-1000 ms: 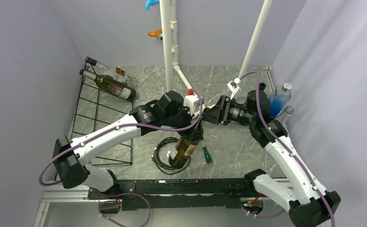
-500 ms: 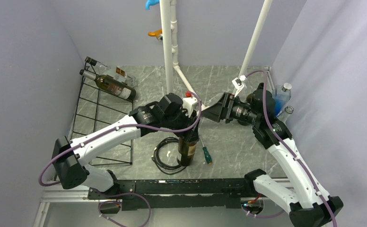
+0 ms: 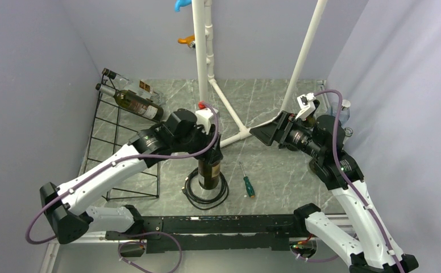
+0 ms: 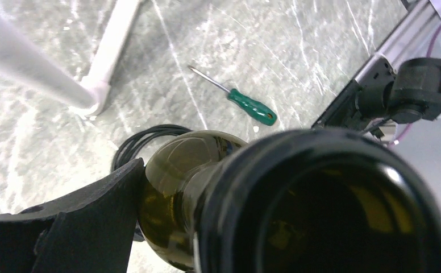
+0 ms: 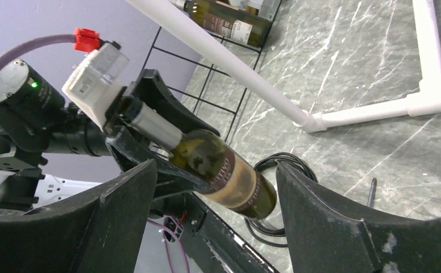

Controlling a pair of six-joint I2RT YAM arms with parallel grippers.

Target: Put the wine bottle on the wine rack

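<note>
Wine bottle (image 3: 209, 173) within left pincer (image 3: 207, 151)

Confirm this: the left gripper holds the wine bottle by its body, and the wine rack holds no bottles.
No: the left gripper holds the wine bottle by its body, but the wine rack holds two bottles, per the top external view.

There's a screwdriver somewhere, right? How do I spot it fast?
Start where the white pipe frame meets the grey marbled table and come toward the near edge. Right of the black cable coil and the dark bottle, the screwdriver lies alone on the table. Nothing else nearby has a bright green handle and thin metal shaft.
</note>
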